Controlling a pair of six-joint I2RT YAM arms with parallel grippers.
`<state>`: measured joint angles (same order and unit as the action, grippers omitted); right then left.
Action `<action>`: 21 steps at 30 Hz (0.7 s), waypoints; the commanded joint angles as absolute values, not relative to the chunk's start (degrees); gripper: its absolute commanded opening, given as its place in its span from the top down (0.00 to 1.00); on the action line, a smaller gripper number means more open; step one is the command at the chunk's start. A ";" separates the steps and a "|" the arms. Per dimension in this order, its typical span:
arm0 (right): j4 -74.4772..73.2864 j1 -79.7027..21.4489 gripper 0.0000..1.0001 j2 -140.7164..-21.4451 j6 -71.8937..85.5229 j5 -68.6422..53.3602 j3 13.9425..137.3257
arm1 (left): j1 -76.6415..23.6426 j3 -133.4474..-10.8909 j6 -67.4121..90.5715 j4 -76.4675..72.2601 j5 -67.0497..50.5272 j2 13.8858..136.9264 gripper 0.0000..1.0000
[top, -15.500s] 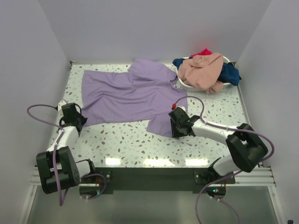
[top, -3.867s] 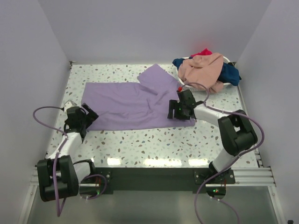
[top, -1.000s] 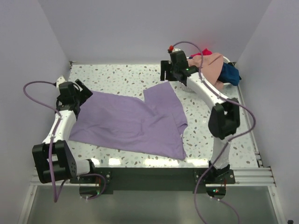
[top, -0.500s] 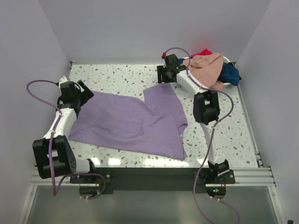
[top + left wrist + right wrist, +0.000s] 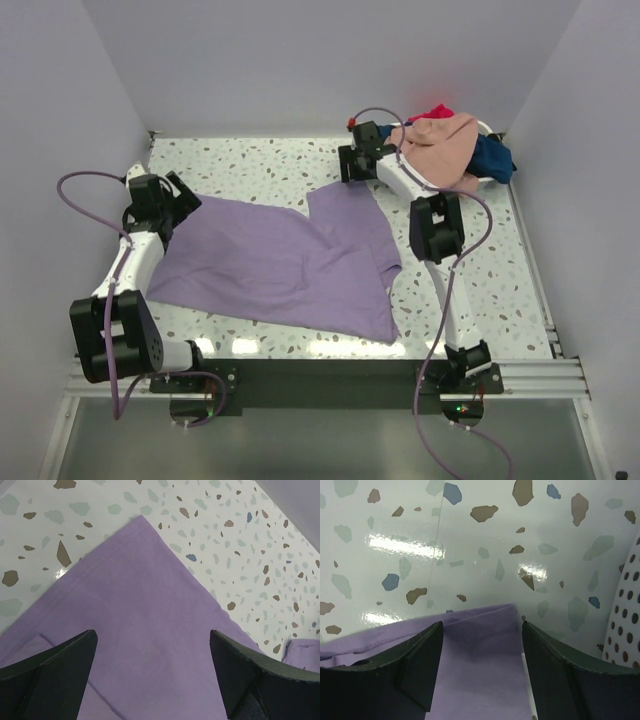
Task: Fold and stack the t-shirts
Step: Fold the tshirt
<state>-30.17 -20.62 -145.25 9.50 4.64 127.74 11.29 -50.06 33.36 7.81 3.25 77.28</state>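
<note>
From above, the lavender t-shirt [image 5: 280,260] lies spread on the speckled table [image 5: 260,160], with open tabletop behind it and walls [image 5: 90,90] close. Left wrist: the left gripper [image 5: 152,637] is spread wide over its corner, gripping nothing. Right wrist: the right gripper [image 5: 482,626] is likewise, with the basket [image 5: 625,625] beside it.

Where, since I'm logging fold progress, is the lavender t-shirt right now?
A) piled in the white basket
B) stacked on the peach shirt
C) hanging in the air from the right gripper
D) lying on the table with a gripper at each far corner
D: the lavender t-shirt lies on the table, with the left gripper and right gripper open at its far corners.
</note>
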 commanded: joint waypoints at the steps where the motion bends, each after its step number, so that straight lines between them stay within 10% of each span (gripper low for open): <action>1: -30.15 -19.95 0.32 -146.51 8.70 5.10 130.78 | 11.69 -52.82 32.34 6.77 2.81 76.91 0.00; 11: -31.03 -19.86 0.40 -148.97 9.23 5.01 130.35 | 11.78 -53.00 31.99 6.86 3.16 77.26 0.00; 21: -28.04 -19.95 1.00 -142.57 10.90 3.78 122.35 | 10.03 -57.46 30.85 6.59 7.73 84.18 0.00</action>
<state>-25.82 -19.94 -145.51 10.22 4.78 125.93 11.05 -52.93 33.15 7.88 4.75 80.97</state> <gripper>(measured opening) 0.030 0.997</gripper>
